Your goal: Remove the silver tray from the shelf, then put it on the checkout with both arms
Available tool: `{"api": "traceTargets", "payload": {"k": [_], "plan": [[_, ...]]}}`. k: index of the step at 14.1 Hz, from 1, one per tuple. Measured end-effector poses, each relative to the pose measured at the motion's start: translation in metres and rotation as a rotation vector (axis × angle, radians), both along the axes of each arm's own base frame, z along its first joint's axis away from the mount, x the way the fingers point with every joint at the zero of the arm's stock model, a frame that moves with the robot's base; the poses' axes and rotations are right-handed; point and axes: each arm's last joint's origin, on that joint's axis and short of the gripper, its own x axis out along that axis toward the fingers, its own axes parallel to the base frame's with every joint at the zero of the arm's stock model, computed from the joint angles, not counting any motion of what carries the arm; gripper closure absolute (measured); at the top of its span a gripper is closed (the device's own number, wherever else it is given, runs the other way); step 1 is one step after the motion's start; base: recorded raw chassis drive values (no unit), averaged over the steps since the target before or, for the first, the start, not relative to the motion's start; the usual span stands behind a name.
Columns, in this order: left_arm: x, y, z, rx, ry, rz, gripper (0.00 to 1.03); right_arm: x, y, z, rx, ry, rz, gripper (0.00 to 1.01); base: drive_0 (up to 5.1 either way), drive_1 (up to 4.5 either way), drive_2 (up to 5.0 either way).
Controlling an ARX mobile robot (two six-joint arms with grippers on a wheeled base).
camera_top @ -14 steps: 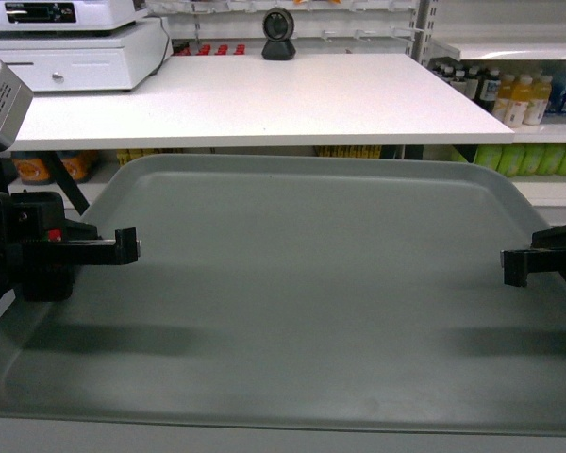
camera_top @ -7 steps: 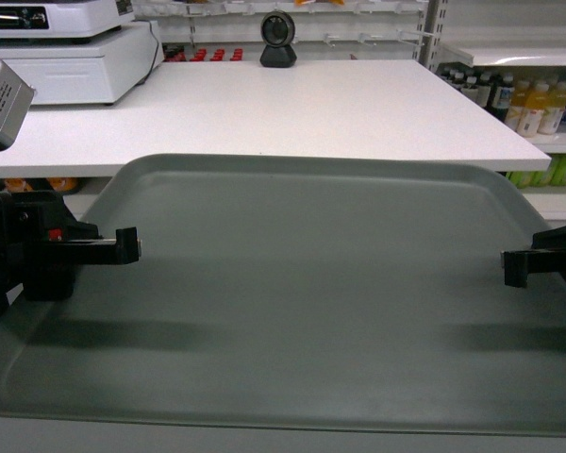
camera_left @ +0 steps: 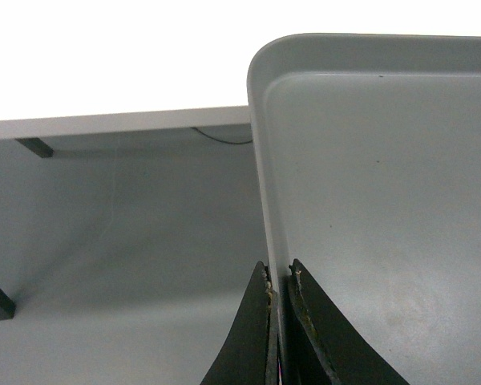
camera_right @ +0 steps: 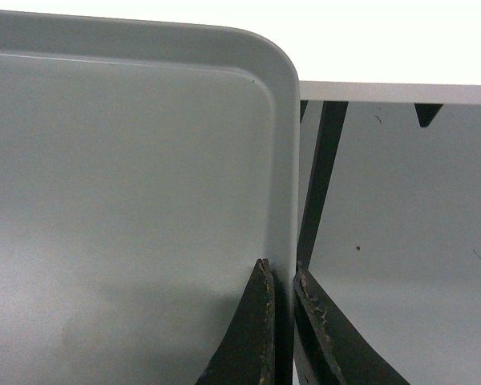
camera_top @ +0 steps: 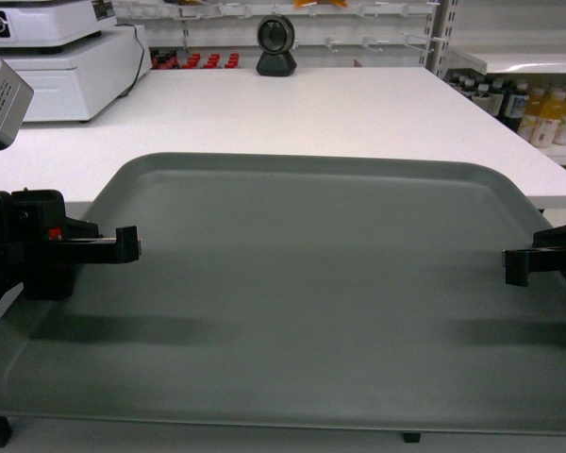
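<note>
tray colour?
Matte grey-silver, plain, no pattern: the silver tray shows best in the head view.

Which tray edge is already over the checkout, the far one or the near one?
The far edge of the tray: it overlaps the white checkout top. The near edge hangs off the table, over floor and table legs.

silver tray [camera_top: 302, 293] right edge cut off, right hand [camera_top: 515, 267] mostly out of frame
</note>
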Motion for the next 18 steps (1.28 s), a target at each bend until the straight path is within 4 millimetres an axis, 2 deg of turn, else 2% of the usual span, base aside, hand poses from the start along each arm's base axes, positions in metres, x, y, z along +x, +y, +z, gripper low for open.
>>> {"api": "traceTargets", "payload": {"k": [18], "plan": [[-0.0001, -0.0005, -0.0001, 0.001, 0.003, -0.002, 1.00, 0.0004, -0.0009, 0.0003, 0.001, 0.000, -0.002, 0.98, 0.0, 4.29, -4.3]]}}
